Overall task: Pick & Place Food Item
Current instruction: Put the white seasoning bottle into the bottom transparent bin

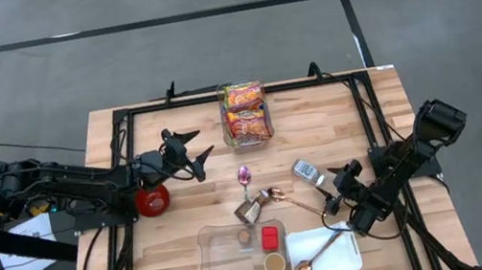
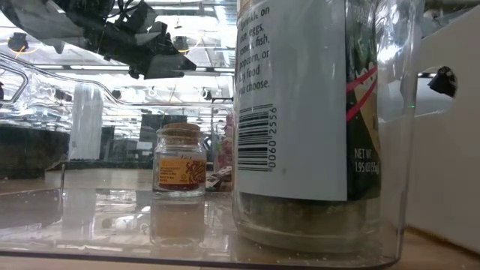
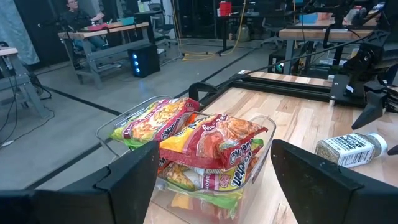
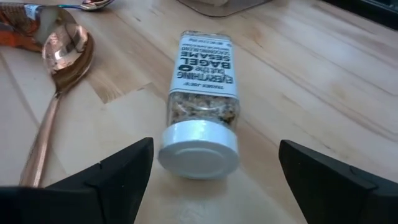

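A clear bin (image 1: 245,113) at the table's far middle holds several noodle packets (image 3: 205,143). My left gripper (image 1: 202,144) is open and empty, left of the bin and pointing at it; in the left wrist view (image 3: 214,165) its fingers frame the bin from a distance. A seasoning jar (image 1: 305,171) with a white cap (image 4: 199,148) lies on its side on the table. My right gripper (image 1: 329,191) is open just right of it, fingers (image 4: 124,165) on either side of the cap end, touching nothing.
A copper spoon (image 1: 289,202), a purple spoon (image 1: 244,174) and a small packet (image 1: 251,213) lie mid-table. A clear tray (image 1: 217,260) at the near edge holds small jars (image 2: 180,161). A white tray (image 1: 338,257) holds another copper spoon. A red round thing (image 1: 152,199) sits by the left arm.
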`<action>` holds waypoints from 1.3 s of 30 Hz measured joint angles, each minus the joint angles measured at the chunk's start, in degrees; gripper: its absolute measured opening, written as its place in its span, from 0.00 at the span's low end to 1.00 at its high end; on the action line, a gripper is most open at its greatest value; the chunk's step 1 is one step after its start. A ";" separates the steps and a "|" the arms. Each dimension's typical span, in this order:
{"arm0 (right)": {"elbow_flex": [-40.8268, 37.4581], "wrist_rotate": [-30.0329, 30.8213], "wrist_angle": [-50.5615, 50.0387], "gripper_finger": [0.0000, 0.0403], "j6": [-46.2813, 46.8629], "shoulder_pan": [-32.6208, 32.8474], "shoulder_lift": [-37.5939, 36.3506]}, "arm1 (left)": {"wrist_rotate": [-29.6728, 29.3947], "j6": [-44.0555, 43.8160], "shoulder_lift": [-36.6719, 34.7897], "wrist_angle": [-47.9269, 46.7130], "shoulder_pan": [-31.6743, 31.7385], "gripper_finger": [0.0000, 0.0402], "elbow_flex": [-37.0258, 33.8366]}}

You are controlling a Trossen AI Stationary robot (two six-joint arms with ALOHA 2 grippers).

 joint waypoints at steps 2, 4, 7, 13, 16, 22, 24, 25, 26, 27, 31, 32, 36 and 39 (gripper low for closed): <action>-0.25 0.00 -0.79 0.84 0.04 0.00 -1.13 | 0.04 -0.01 0.00 0.00 0.00 0.75 0.00; -0.17 0.34 -0.94 0.84 0.23 0.00 -2.74 | 0.07 -0.01 0.00 0.00 0.01 0.75 0.00; -0.17 1.70 -2.76 0.84 1.56 0.00 -5.44 | 0.04 -0.01 0.00 -0.11 0.00 0.75 0.00; -0.11 1.38 -7.58 0.84 1.86 -0.92 -7.98 | 0.04 -0.02 0.00 -0.26 0.00 0.75 0.00; -0.68 1.04 -7.65 0.84 2.90 -1.71 -7.98 | 0.04 -0.25 0.00 -0.34 0.00 0.75 0.00; -1.99 0.69 -4.51 0.84 4.54 -2.06 -8.00 | 0.22 -0.46 0.00 -0.42 0.00 0.75 0.00; -2.65 0.18 -1.34 0.84 3.29 -1.75 -8.00 | 0.22 -0.46 0.00 -0.42 0.00 0.75 0.00; -3.00 -0.60 0.38 0.84 2.14 -1.77 -8.00 | 0.22 -0.46 0.00 -0.42 0.00 0.75 0.00; -3.36 -1.95 1.90 0.84 0.42 -1.92 -8.00 | 0.22 -0.46 0.00 -0.42 0.00 0.75 0.00; -3.75 -3.24 3.30 0.84 -1.21 -2.22 -8.00 | 0.22 -0.46 0.00 -0.39 0.00 0.75 0.00; -4.49 -4.99 3.47 0.84 -3.75 -3.63 -8.00 | 0.22 -0.46 0.00 -0.39 0.00 0.75 0.00; -4.59 -4.94 2.60 0.84 -3.84 -3.81 -8.00 | 0.22 -0.46 0.00 -0.39 0.00 0.75 0.00; -4.57 -4.79 -0.76 0.84 -3.89 -4.44 -8.02 | 0.22 -0.46 0.00 -0.39 0.00 0.75 0.00; -4.57 -4.74 -1.51 0.84 -5.43 -5.13 -8.02 | 0.22 -0.46 0.00 -0.39 0.00 0.75 0.00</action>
